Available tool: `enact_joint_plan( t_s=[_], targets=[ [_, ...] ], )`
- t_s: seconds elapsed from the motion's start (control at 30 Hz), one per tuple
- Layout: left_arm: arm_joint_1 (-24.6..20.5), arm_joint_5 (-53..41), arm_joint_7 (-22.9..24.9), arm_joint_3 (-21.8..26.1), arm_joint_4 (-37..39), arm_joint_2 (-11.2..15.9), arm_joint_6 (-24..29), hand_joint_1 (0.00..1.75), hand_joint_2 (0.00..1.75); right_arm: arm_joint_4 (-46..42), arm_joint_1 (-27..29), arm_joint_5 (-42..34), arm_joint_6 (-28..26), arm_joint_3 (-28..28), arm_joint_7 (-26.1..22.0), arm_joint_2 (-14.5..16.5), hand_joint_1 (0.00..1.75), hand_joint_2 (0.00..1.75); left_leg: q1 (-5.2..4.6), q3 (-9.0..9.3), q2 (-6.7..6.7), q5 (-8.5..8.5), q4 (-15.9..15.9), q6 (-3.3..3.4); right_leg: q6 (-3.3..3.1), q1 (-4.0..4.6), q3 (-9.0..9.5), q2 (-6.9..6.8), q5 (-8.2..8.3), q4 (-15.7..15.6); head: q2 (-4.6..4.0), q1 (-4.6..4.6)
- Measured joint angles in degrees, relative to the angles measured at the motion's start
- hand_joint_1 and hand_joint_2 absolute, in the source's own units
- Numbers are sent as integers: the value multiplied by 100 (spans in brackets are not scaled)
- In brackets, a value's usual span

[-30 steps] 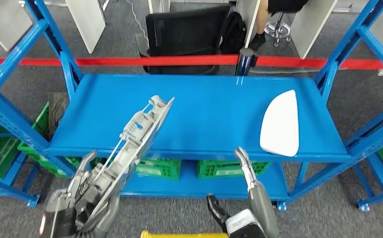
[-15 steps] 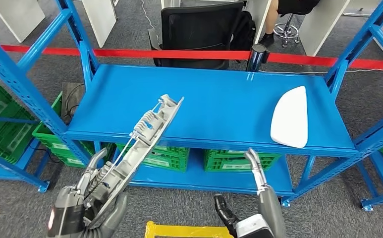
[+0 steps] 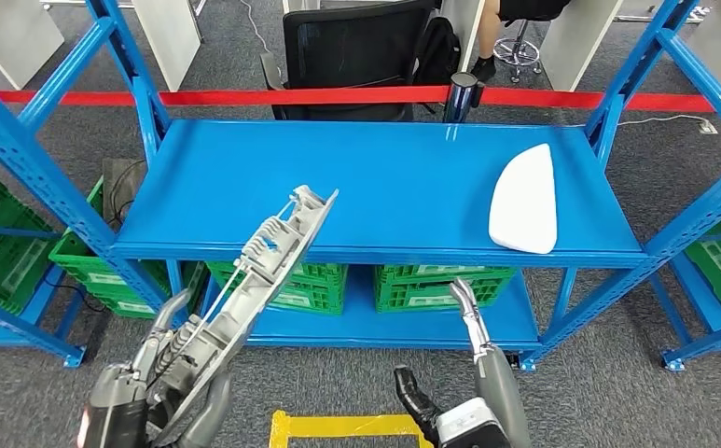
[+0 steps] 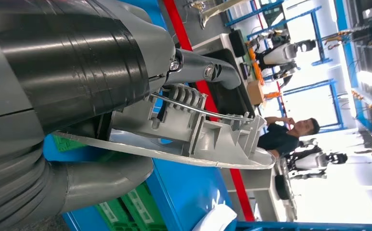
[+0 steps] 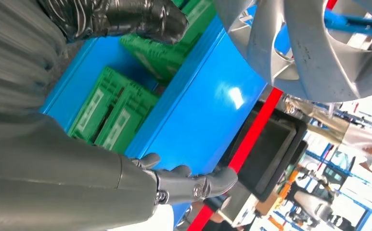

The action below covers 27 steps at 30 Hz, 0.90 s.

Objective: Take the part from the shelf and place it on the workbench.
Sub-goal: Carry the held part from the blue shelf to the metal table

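- Gripping the long grey part (image 3: 263, 266), the left hand (image 3: 165, 383) has its fingers wrapped round the near end; the part slants up and away, its far tip over the front edge of the blue shelf (image 3: 375, 187).
- The right hand (image 3: 459, 392) holds nothing, with its fingers spread apart and one stretched forward, below the shelf's front edge.
- Grey carpet floor (image 3: 608, 392) carries yellow tape (image 3: 338, 427) near the robot.
- Green crates (image 3: 356, 285) sit on the lower level; what is in them cannot be told.
- A white part (image 3: 526, 201) lies on the shelf's right side.
- Beyond, a red barrier tape (image 3: 244, 96) runs across, with a black office chair (image 3: 352, 51) behind it.
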Motion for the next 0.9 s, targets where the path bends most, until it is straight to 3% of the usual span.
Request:
enact_joint_plan(
  t_s=[0.1,0.17,0.23,0.27,0.3,0.33,0.43,0.5,0.57,0.63,0.67,0.73,0.8,0.83,0.9],
  targets=[
    [1,36,-4,-11,-7,6,7,175,175,-2,47,-141,-152,-3,-122,-3,0,175,-3,-25,1,88,-20,131,104,-28,-50,3,-5,38,0,38],
    [1,67,-16,-29,-7,8,13,175,175,-10,82,-184,-203,-6,-183,-11,0,175,13,-32,15,153,-40,212,152,-42,-226,6,-308,424,0,96],
    [1,97,-39,-51,-6,13,22,175,175,-19,95,-190,-204,-8,-200,-22,0,175,-5,-87,24,206,-31,244,177,-47,-506,8,-743,1177,0,178],
    [1,109,-49,-60,-5,15,24,175,175,-20,97,-190,-198,-8,-199,-27,0,175,-17,-127,26,229,-23,246,178,-47,-602,8,-863,1487,0,207],
    [1,119,-55,-69,-5,18,25,175,175,-20,99,-188,-191,-8,-196,-31,0,175,-29,-162,28,247,-13,246,169,-44,-614,8,-878,1616,0,224],
    [1,125,-57,-78,-5,20,26,175,175,-20,102,-187,-185,-9,-191,-33,0,175,-39,-187,26,259,-3,244,147,-38,-517,8,-786,1507,0,238],
    [1,129,-62,-98,-5,22,30,175,175,-31,100,-185,-177,-9,-175,-34,0,175,-63,-222,18,284,20,219,17,8,114,13,-372,389,0,267],
    [-2,128,-64,-101,-5,25,36,175,175,-45,103,-186,-178,-9,-173,-36,0,175,-60,-269,18,322,28,161,-46,50,321,15,-320,-5,0,270],
    [-3,127,-64,-102,-6,29,42,175,175,-53,121,-186,-180,-9,-172,-37,0,175,-46,-312,21,370,22,84,-77,63,330,17,-278,-60,0,271],
    [-2,128,-65,-108,-7,36,43,175,175,-60,130,-186,-180,-9,-172,-36,0,175,-39,-395,20,275,124,25,-123,36,318,4,-194,-139,0,249],
    [-2,128,-66,-113,-8,42,44,175,175,-64,129,-186,-180,-9,-173,-35,0,175,-36,-482,19,126,313,4,-147,19,307,-4,-153,-177,0,216],
    [-3,128,-66,-126,-8,51,46,175,175,-65,132,-186,-180,-9,-173,-34,0,175,-26,-744,19,-281,980,-29,-175,15,247,-12,-99,-189,0,137],
    [1,128,-65,-133,-7,57,50,175,175,-64,140,-187,-181,-9,-172,-34,0,175,-21,-916,19,-490,1511,-52,-176,17,155,-15,-55,-160,0,78],
    [1,129,-64,-137,-7,63,51,175,175,-64,143,-187,-181,-9,-170,-34,0,175,-21,-860,20,-444,1491,-51,-171,17,108,-15,-36,-137,0,54],
    [1,130,-66,-147,-7,74,53,175,175,-64,145,-188,-183,-9,-167,-34,0,175,-22,-425,22,-155,828,-20,-150,16,34,-10,-10,-80,0,0]
  ],
)
